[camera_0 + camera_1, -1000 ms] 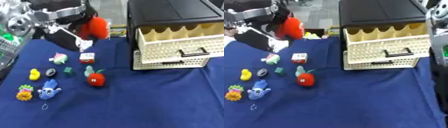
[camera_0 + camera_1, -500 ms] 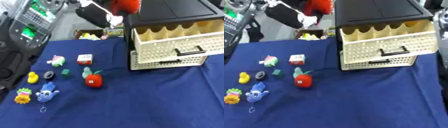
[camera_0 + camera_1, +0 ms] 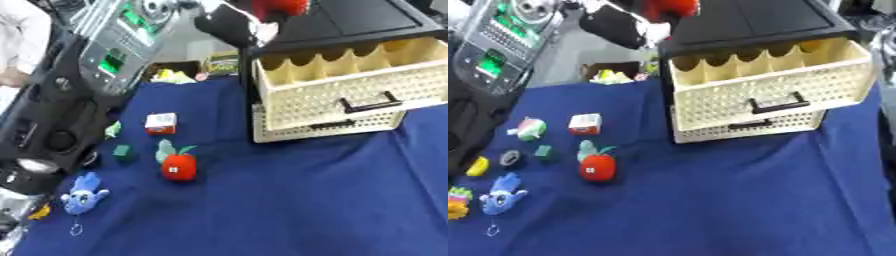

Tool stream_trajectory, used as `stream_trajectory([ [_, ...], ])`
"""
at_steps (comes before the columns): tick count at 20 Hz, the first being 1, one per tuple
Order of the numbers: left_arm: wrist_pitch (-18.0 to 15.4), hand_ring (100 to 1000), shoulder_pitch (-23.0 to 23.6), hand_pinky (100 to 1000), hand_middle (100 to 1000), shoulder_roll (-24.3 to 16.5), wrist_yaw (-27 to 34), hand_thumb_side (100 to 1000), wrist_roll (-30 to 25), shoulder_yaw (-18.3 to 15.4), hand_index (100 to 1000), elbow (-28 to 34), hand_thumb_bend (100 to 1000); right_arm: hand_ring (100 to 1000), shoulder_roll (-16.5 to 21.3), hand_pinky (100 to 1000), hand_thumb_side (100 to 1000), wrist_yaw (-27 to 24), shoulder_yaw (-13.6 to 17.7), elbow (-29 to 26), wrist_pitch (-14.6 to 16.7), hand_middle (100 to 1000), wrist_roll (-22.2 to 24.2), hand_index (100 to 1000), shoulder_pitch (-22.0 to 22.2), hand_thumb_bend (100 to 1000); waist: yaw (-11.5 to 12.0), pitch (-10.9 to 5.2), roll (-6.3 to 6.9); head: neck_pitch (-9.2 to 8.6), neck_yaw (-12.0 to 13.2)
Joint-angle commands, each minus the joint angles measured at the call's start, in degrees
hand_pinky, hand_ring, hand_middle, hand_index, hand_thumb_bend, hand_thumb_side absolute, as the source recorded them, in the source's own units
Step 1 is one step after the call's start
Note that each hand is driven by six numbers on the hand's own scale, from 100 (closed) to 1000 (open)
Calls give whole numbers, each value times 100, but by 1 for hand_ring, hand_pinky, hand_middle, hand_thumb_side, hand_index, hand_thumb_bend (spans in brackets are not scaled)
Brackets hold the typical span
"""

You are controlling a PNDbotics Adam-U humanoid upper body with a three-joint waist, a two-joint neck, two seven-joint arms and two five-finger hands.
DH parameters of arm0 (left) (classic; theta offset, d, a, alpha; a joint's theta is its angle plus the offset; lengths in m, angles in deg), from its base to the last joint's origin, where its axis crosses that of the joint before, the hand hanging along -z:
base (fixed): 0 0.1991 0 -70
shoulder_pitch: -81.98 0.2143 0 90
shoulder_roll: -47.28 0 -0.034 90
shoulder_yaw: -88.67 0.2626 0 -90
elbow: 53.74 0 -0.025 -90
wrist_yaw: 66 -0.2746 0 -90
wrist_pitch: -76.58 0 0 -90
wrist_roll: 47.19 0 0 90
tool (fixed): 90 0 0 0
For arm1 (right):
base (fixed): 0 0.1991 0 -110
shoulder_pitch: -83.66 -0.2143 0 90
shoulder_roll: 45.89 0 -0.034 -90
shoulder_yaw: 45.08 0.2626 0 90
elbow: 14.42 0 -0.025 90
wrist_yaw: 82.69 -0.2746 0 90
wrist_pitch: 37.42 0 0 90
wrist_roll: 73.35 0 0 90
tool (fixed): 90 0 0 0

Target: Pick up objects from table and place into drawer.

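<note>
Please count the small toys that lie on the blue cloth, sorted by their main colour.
Red: 2 (cube, fruit toy)
Green: 2 (block, small pale toy)
Blue: 1 (plush)
Yellow: 1 (yellow toy)
Grey: 1 (ring)
Mixed: 2 (pink-and-green ball, flower toy)
Total: 9

No legible txt, labels or nos. anywhere; all too blurred.

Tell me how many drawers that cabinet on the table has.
2 show. The upper drawer is pulled open; the lower drawer beneath it is pushed in, mostly hidden under the open one. More may be hidden.
</note>
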Motion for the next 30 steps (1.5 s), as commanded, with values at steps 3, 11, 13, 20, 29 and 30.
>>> stream_trajectory([
  [3,-1,227,-181,100,229,64,-159,253,298,-68,539,-216,100,615,33,664,962,-48,-10,-145,28,640,10,809,-152,100,-65,-58,1,-191,54],
  [11,7,256,-151,100,252,182,-335,248,584,-66,595,-566,100,614,6,665,962,-79,-23,-195,41,639,18,809,-173,100,-182,0,74,-343,104],
  [13,-2,267,-132,100,263,201,-392,247,633,-62,612,-640,100,613,11,665,962,-91,-20,-207,39,639,15,809,-176,100,-207,14,87,-358,115],
  [20,-59,405,-67,100,405,249,-641,245,749,-47,744,-818,100,613,15,666,962,-127,-22,-236,46,639,12,809,-192,100,-242,51,108,-374,133],
  [29,-227,525,-1,187,544,292,-1040,332,892,-36,872,-1000,100,614,-30,666,962,-134,-37,-244,65,640,1,809,-241,100,-284,92,122,-309,176],
  [30,-252,545,1,209,566,295,-1057,378,885,-32,894,-999,100,614,-52,666,961,-117,-40,-234,69,640,-2,809,-250,100,-287,95,125,-301,177],
])
